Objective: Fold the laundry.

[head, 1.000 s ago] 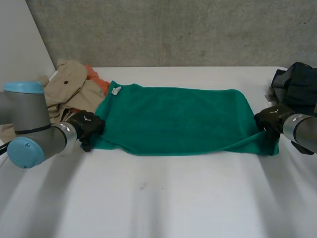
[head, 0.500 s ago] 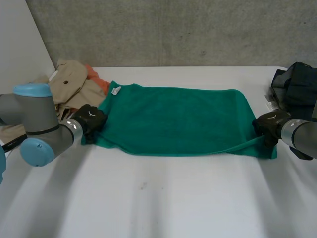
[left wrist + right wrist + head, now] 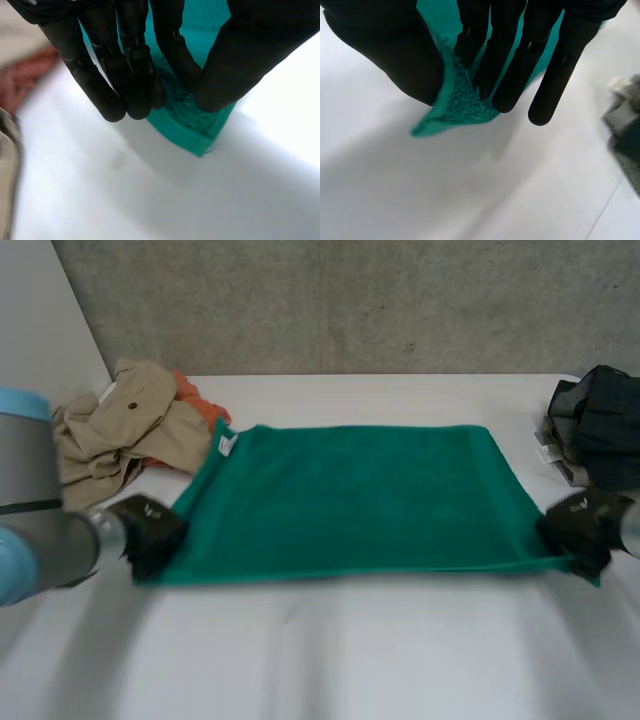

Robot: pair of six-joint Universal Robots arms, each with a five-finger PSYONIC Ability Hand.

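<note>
1. My left hand point(image 3: 125, 60) pinches a near corner of the green towel point(image 3: 350, 500), thumb against fingers.
2. My right hand point(image 3: 375, 50) pinches the other near corner; the towel lies spread between my hands.

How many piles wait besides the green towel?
2: a beige-and-orange pile beyond the towel's far left corner, a dark pile off its right end. Each may hide more pieces.

The green towel point(image 3: 350, 500) lies stretched between the left hand point(image 3: 150, 537) and right hand point(image 3: 583, 528) at its near corners.
</note>
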